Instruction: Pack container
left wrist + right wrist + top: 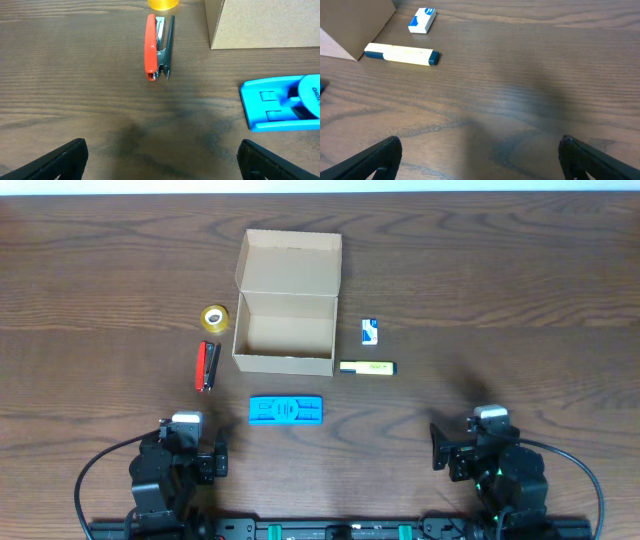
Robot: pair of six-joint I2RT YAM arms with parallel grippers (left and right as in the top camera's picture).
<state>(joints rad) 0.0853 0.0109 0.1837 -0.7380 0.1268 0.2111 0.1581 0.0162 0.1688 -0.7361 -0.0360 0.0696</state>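
Note:
The container, a tan cardboard box (286, 330) with its flap lid open toward the back, stands empty at the table's middle; its corner shows in the left wrist view (265, 22) and the right wrist view (352, 25). Around it lie a yellow tape roll (214, 317), a red stapler (207, 366) (157, 46), a flat blue item (286, 410) (282, 102), a yellow marker with blue ends (367, 367) (402, 54) and a small blue-white eraser (369, 331) (422, 20). My left gripper (190, 442) (160, 165) and right gripper (470, 440) (480, 162) are open and empty near the front edge.
The dark wooden table (520, 300) carries nothing else. Black cables loop beside each arm base at the front.

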